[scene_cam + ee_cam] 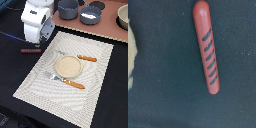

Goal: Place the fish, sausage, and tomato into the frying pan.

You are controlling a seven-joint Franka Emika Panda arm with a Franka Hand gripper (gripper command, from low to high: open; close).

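1. Pan (90, 15) and pot (68, 7) stand on the brown board; contents unclear.
2. Sausage (207, 46) lies on the dark table, below the gripper (37, 44); jaw opening cannot be told.

You have one sausage (207, 47) in the wrist view, with five dark stripes on it. In the exterior view you can count one placemat (30, 80), one round plate (67, 66), one fork (64, 80) and one knife (80, 57), both with orange handles. On the brown board (107, 27) you see two blue-grey vessels, one pot (68, 8) and one frying pan (90, 15), plus one beige bowl (123, 16) and one dark disc (97, 5)
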